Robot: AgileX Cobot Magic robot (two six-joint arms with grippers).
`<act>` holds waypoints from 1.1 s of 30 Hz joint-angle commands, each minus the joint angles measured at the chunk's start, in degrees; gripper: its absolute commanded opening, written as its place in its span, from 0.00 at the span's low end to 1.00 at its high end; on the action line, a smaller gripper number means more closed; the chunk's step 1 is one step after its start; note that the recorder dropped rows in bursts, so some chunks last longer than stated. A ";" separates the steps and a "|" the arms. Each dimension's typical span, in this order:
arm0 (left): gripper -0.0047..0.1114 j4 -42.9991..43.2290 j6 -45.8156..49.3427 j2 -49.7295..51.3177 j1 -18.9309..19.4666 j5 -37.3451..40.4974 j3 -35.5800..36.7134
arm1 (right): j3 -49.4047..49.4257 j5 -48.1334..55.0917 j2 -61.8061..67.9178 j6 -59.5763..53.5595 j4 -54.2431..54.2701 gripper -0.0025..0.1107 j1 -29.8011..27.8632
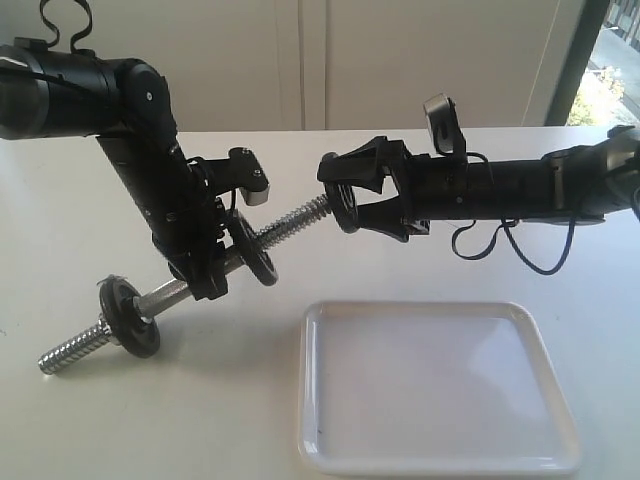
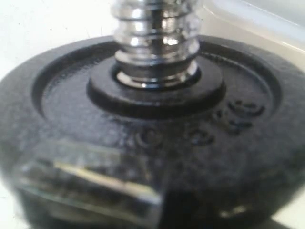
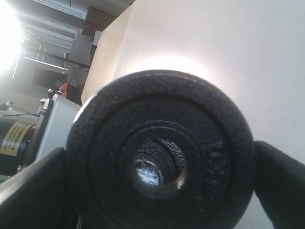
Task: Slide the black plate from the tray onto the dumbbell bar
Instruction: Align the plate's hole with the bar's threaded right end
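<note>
My right gripper (image 1: 352, 200) is shut on the black plate (image 1: 345, 203), holding it on edge at the raised threaded end of the dumbbell bar (image 1: 290, 222). In the right wrist view the black plate (image 3: 159, 152) sits between both fingers (image 3: 33, 186), and the bar's shiny tip (image 3: 148, 172) shows through its centre hole. How far the tip is in, I cannot tell. My left gripper (image 1: 208, 275) is shut on the bar's middle and keeps it tilted, low end on the table. The white tray (image 1: 440, 465) holds nothing.
Two other black discs ride on the bar, one (image 1: 128, 315) near its low left end, the other (image 1: 257, 255) beside my left gripper. That disc (image 2: 157, 124) fills the left wrist view around the thread (image 2: 157, 43). A white table (image 1: 80, 420) lies below.
</note>
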 commanded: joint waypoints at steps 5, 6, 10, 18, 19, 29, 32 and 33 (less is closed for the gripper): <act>0.04 -3.87 -0.01 -3.39 -0.05 -0.22 -1.58 | -0.71 4.67 -0.65 1.32 2.07 0.02 0.38; 0.04 -3.87 -0.03 -3.39 -0.05 -0.10 -1.58 | -0.71 4.67 -0.65 1.44 2.07 0.02 0.38; 0.04 -3.87 -0.03 -3.39 -0.05 0.17 -1.58 | -2.78 4.67 0.45 3.74 -0.30 0.02 0.47; 0.04 -3.87 0.80 -3.39 -0.05 0.16 -1.58 | -4.53 4.67 2.21 6.02 -2.20 0.02 1.05; 0.04 -3.87 0.80 -3.39 -0.05 0.16 -1.58 | -4.53 4.67 2.21 6.02 -2.20 0.02 1.05; 0.04 -3.87 0.93 -3.39 -0.05 0.16 -1.58 | -4.75 4.67 1.99 7.72 -2.88 0.02 -1.23; 0.04 -3.87 0.93 -3.39 -0.05 0.05 -1.58 | -4.75 4.67 1.99 8.86 -3.50 0.02 -1.87; 0.04 -3.87 0.93 -3.39 -0.05 0.05 -1.58 | -4.75 4.67 1.89 8.86 -3.50 0.02 -1.93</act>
